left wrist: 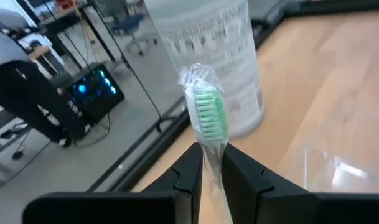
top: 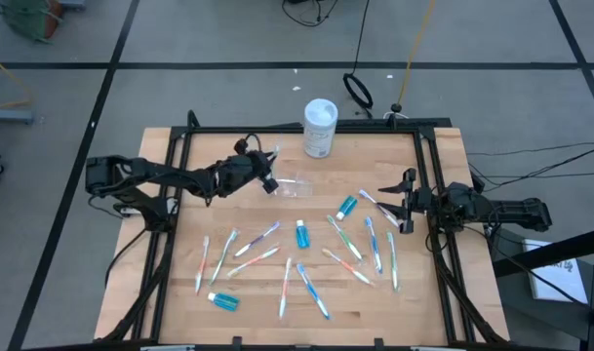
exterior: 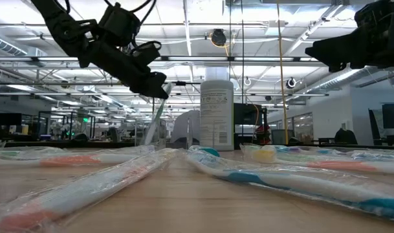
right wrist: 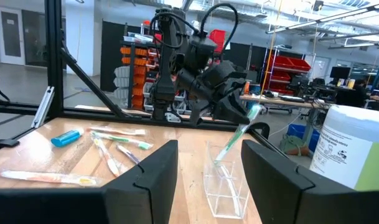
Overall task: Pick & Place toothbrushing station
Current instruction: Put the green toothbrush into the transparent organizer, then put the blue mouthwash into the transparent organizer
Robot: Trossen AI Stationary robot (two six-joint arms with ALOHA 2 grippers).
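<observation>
**First toothbrush at the cup, the rest yet to move**

While most of the station lies spread across the counter, you are only at the opening of the job. Start with the biggest item: the tall white container stands at the far edge and is no part of the load.

The left arm reaches in over the far half of the counter, and its pincer stands narrowly closed around a green-bristled toothbrush in clear wrapping, head up. The right wrist view shows that brush slanting down into the clear cup, its lower end inside or right at the rim; whether it has been let go you cannot tell, and nothing else shows in the cup.

The right arm waits at the right side of the counter, its pincer wide and empty, facing the cup.

Left to do, by my reading: about a dozen wrapped toothbrushes lie loose over the near half of the counter, and three blue mouthwash bottles rest flat among them, one beside the right group, one near the middle, one toward the near left corner. None of these is in the cup.
</observation>
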